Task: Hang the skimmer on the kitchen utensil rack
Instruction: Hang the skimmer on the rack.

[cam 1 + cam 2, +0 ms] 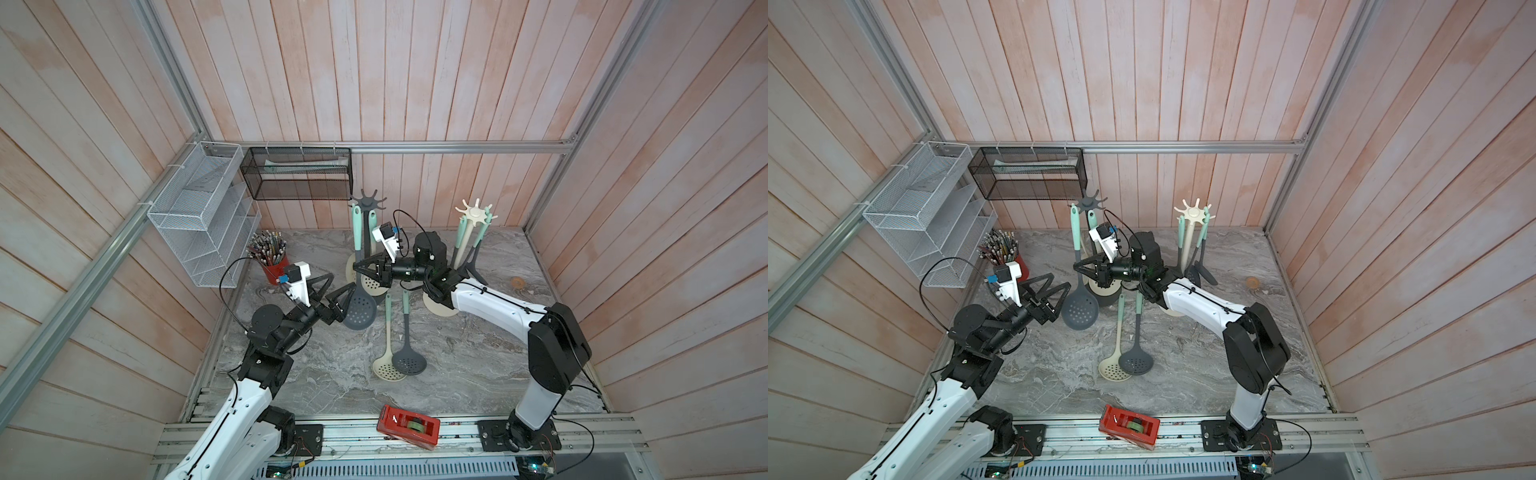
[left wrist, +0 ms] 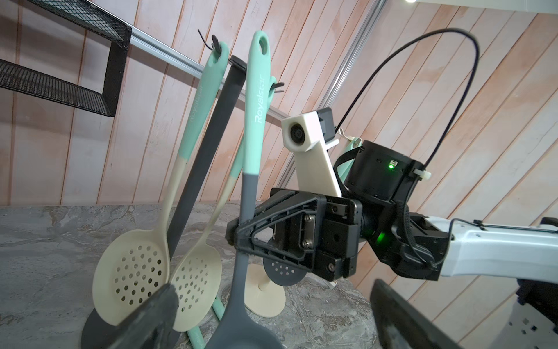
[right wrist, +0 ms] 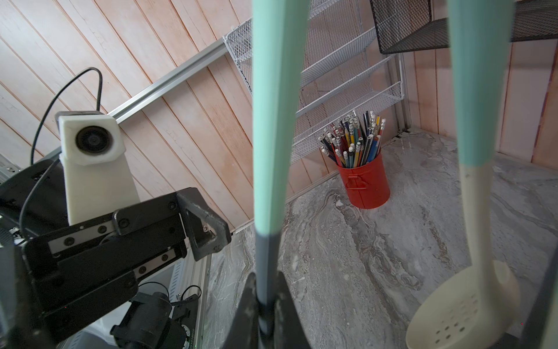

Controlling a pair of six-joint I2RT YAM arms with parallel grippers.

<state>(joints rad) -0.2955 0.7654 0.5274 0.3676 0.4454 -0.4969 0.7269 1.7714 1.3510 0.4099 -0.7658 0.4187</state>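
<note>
The right gripper (image 1: 358, 268) was clamped nearly shut on the slim grey neck of the grey perforated silicone skimmer with a mint-green handle (image 2: 255, 105). The skimmer stood almost upright, its bowl below the grip and its handle rising above it. The hanging eye at the handle's top sat beside the prongs of the dark grey utensil rack (image 1: 368, 199) but looked threaded on none of them. The left gripper (image 1: 1061, 280) was spread wide and empty, its fingertips just beside the skimmer's bowl.

The likeliest trouble was a missed prong. The eye was small and the grip sat far down the neck, so any pivot in the jaws would swing the handle top wide. Letting go before the eye was seated would drop the skimmer. A sideways push could rock the rack or unhook the two cream perforated skimmers (image 2: 133, 272) hanging just beyond the right gripper's fingertips. The left gripper's open fingers could catch the bowl if either arm shifted.

Behind the right arm stood a cream utensil rack (image 1: 473, 212). Beside that arm's forearm, a cream slotted spoon (image 1: 388, 365) and a grey slotted spoon (image 1: 406, 357) lay on the grey marble-patterned tabletop (image 1: 332, 374). A red metal tin of pencils (image 3: 363, 184) stood beyond the left gripper, well clear.
</note>
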